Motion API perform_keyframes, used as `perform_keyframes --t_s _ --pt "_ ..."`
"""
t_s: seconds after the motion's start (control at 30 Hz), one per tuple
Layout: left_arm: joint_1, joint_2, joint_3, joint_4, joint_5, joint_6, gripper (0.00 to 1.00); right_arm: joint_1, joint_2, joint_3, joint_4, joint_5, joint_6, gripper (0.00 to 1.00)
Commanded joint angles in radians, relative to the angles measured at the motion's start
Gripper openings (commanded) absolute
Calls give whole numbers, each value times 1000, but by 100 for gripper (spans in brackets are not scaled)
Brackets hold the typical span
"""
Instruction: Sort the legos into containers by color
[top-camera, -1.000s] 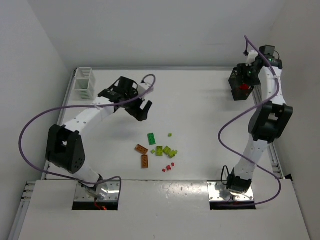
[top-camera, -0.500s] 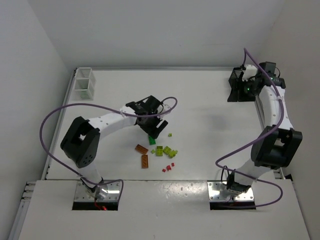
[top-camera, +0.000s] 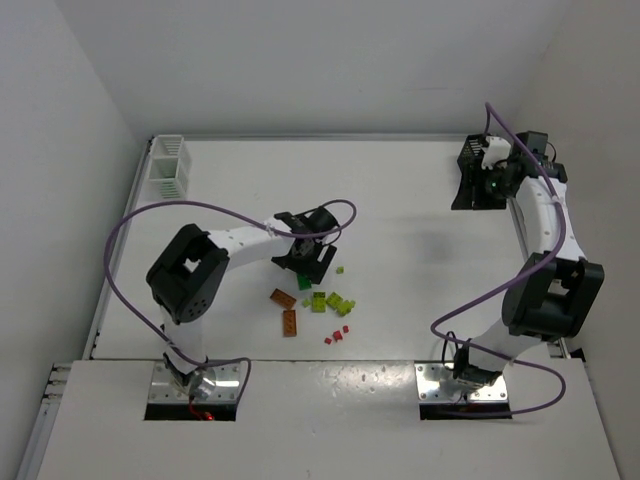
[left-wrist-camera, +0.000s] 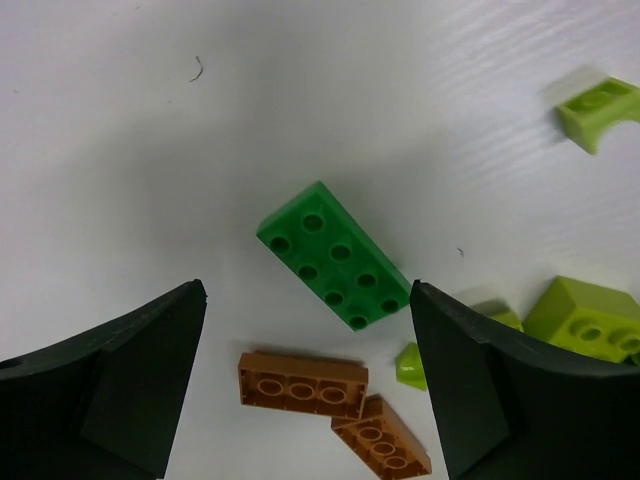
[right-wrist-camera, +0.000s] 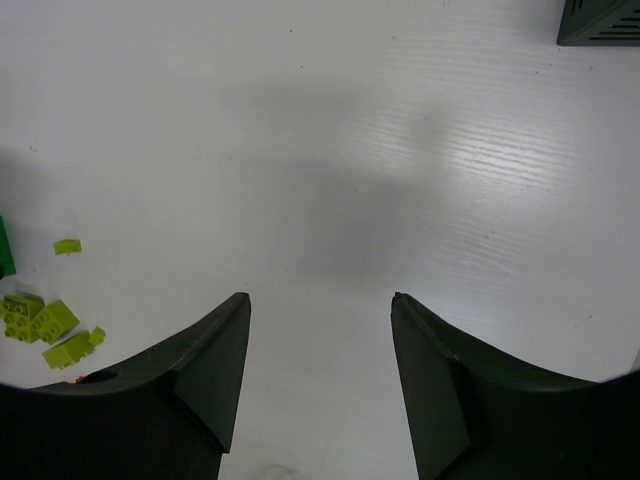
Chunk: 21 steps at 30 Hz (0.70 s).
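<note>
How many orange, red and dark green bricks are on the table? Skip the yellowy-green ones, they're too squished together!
Orange bricks: 2
Red bricks: 3
Dark green bricks: 1
Total: 6

The green rectangular plastic brick (left-wrist-camera: 335, 257) has a smooth, semi-gloss moulded surface. The orange plastic bricks (left-wrist-camera: 303, 383) and lime plastic bricks (left-wrist-camera: 583, 318) show the same finish. The white table top (left-wrist-camera: 300, 100) is smooth, with a faint linear grain and a soft sheen. The black fingers (left-wrist-camera: 130, 390) of the left gripper (left-wrist-camera: 307, 290) are matt plastic.
</note>
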Motion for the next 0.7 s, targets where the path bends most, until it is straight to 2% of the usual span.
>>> perform_keyframes --t_s 0.0,0.1,0.2,0.43,0.47,0.53,0.57,0.63,0.67 --pt "49 46 25 -3 55 -53 89 1 -32 -9 32 -28 9 59" --pt "74 88 34 -3 144 -44 85 1 -23 -9 32 -28 9 58" --pt "92 97 34 8 181 -44 76 1 -23 0 32 -28 9 58" --pt "92 126 14 37 190 -33 55 1 -14 9 32 -28 9 58" --pt "92 126 14 37 190 -33 46 1 -14 9 32 -28 9 58" --pt "92 135 14 46 190 -10 35 1 -14 9 22 -28 9 58" --pt "92 144 14 46 190 -10 23 1 -14 9 22 -37 9 58" --pt "103 154 14 46 199 21 10 1 -14 0 22 -48 9 58" --pt "113 154 14 46 199 32 0 1 -14 -11 13 -58 -4 58"
